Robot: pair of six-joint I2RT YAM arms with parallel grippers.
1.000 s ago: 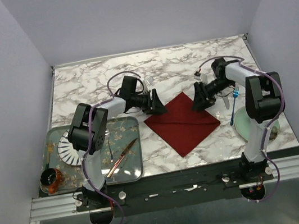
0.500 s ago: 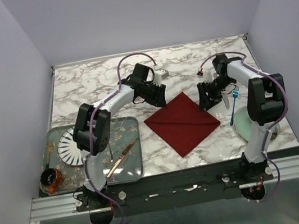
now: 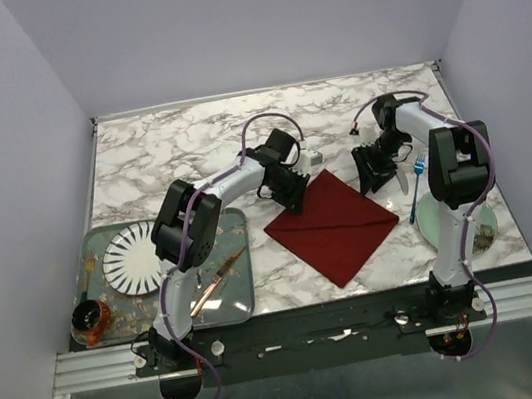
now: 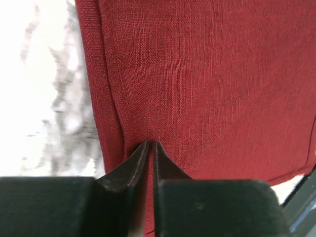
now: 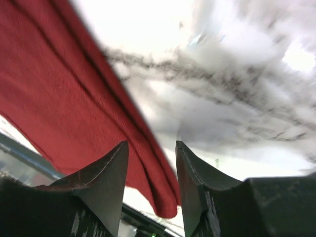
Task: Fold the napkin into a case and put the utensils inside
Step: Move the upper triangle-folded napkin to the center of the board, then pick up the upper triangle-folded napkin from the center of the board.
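The napkin (image 3: 331, 225) lies mid-table. The left gripper (image 4: 150, 143) presses on it near its edge, fingers nearly together, while the right gripper (image 5: 150, 144) straddles a corner, fingers apart. The tray (image 3: 234, 302) holds a plate (image 3: 134, 261) and knife (image 3: 216, 278).

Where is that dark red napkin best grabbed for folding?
Grip the napkin by a hemmed edge near a corner, coming from outside the cloth, low over the marble table. It lies flat, so probably only its thin border can be pinched up.
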